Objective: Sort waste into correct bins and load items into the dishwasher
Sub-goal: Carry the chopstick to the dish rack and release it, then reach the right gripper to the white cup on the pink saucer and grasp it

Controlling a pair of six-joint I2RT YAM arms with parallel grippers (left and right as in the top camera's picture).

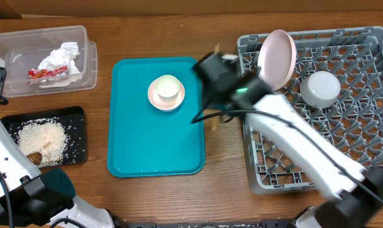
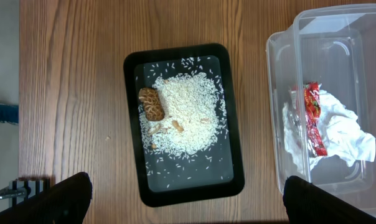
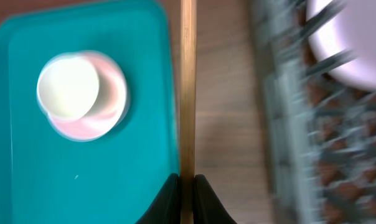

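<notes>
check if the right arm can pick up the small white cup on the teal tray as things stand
Probably not yet: its fingers are shut on a wooden chopstick. The small white cup itself sits uncovered on the pink dish, nothing above it.

Napkin [image 1: 64,56], wrapper [image 1: 47,73] in clear tub [image 1: 17,60]; rice [image 1: 42,136] in black tray [image 1: 77,149]; plate [image 1: 277,57], bowl [image 1: 321,87] in rack [image 1: 369,145].

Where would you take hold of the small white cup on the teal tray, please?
Pinch the rim of the small white cup from straight above, one finger inside, one outside. It seems to stand mouth up on the pink dish, with nothing close beside it on the teal tray. The right end effector is shut on a wooden stick.
</notes>
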